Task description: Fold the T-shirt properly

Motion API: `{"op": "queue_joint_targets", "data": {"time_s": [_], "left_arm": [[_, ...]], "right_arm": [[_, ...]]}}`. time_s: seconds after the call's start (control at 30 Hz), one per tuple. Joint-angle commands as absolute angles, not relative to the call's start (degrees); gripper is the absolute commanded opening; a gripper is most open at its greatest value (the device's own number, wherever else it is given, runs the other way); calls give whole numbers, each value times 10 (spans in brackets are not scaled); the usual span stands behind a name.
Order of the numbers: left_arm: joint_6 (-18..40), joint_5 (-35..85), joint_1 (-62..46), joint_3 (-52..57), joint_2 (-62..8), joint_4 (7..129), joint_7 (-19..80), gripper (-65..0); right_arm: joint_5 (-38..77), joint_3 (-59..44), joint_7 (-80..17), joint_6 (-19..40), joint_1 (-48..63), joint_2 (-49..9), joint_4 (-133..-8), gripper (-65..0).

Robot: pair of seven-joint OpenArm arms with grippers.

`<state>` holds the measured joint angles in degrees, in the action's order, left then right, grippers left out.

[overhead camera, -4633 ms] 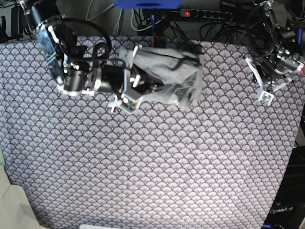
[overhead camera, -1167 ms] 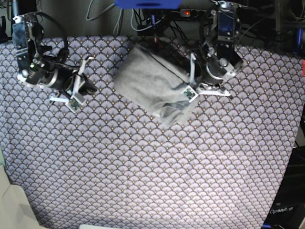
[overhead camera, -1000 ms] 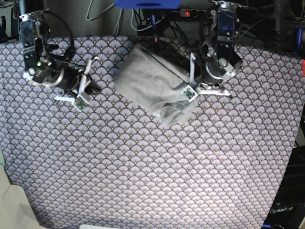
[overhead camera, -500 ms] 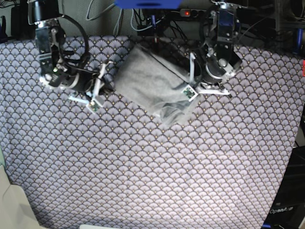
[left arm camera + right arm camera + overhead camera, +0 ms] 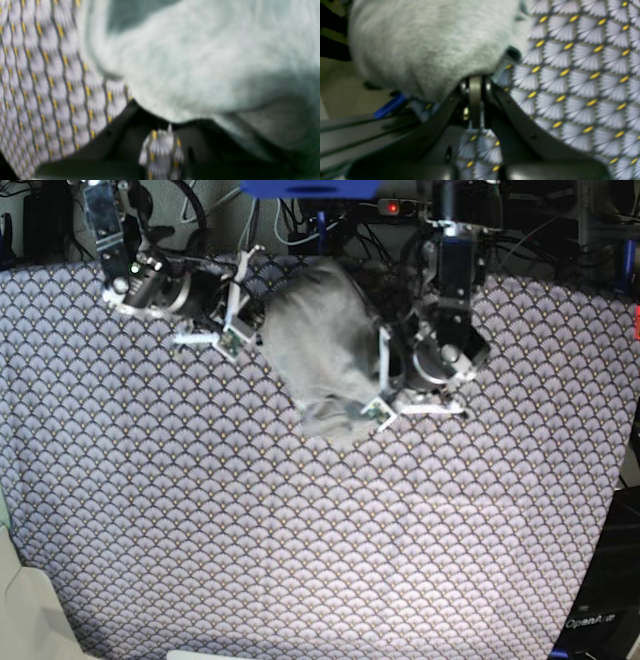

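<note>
Folded T-shirt (image 5: 318,350), bunched at far centre of scallop-patterned surface (image 5: 300,540). Left gripper (image 5: 378,408) pressed vs. its near-right edge, jaws together (whether pinching fabric: cannot tell). Right gripper (image 5: 236,332) closed at its left edge.

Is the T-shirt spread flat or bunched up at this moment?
Bunched up. In the base view the T-shirt is a compact, rumpled bundle on the patterned cloth, with no sleeves laid out and a pincer at each side.
</note>
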<state>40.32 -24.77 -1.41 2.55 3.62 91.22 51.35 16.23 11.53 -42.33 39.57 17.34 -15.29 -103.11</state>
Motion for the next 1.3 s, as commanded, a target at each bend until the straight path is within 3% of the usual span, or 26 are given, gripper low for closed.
{"op": "queue_joint_targets", "data": {"time_s": [0.0, 0.37, 0.73, 0.97, 1.27], "left_arm": [[400, -245, 7, 25, 45, 909, 505, -650], [400, -244, 116, 25, 90, 778, 433, -650], [400, -243, 147, 23, 90, 813, 436, -650], [400, -241, 92, 24, 80, 926, 495, -650], [400, -240, -83, 131, 0, 1137, 533, -650]], "right_arm": [[175, 116, -414, 400, 178, -156, -1044, -650], [174, 126, -414, 400, 196, -156, -1043, -650], [153, 123, -414, 400, 197, -164, -1042, -650], [66, 109, -414, 400, 200, -161, -1047, -650], [17, -81, -414, 400, 258, -114, -1111, -650]]}}
